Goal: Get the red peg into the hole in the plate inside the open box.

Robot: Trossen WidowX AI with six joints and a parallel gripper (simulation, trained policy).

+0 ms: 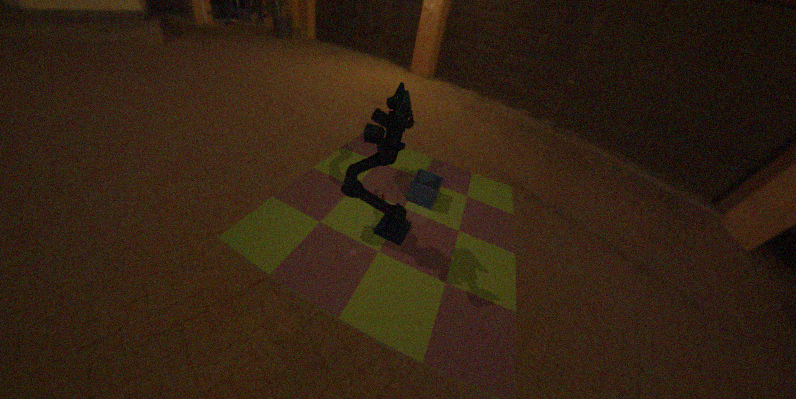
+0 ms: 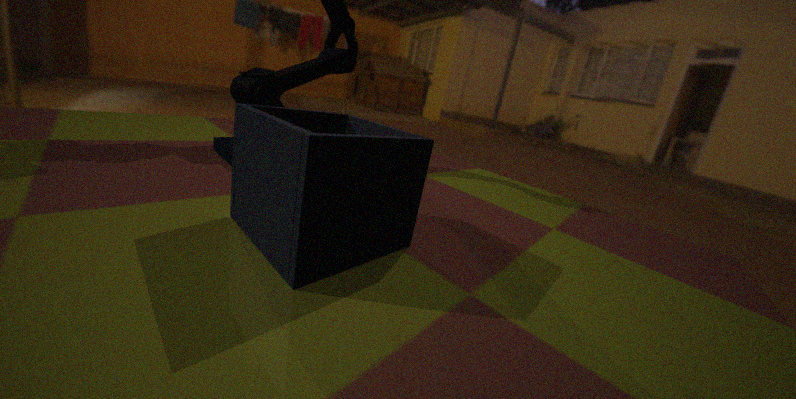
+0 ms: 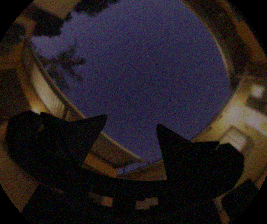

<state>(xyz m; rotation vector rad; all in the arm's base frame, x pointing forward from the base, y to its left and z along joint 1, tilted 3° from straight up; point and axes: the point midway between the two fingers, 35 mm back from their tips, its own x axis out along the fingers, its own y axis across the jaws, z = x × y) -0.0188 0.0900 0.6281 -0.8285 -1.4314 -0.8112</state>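
The red peg [image 1: 383, 196] shows only as a tiny red spot on the mat in the top view, just behind the arm's lower link; most of it is hidden or too small to make out. The blue-grey open box [image 1: 424, 194] [image 2: 269, 190] stands upright on the mat, to the right of the peg in the top view. The plate and its hole inside are not visible. My gripper [image 1: 402, 86] [image 3: 132, 122] points up at the sky, high above the mat, far from peg and box. Its fingers are wide apart with nothing between them.
The arm's base [image 1: 392, 227] stands on the yellow-green and pink checkered mat [image 1: 392, 296] [image 2: 501, 362], close to the peg and the box. The arm's lower links rise beside the box. Dark shadows lie across the mat.
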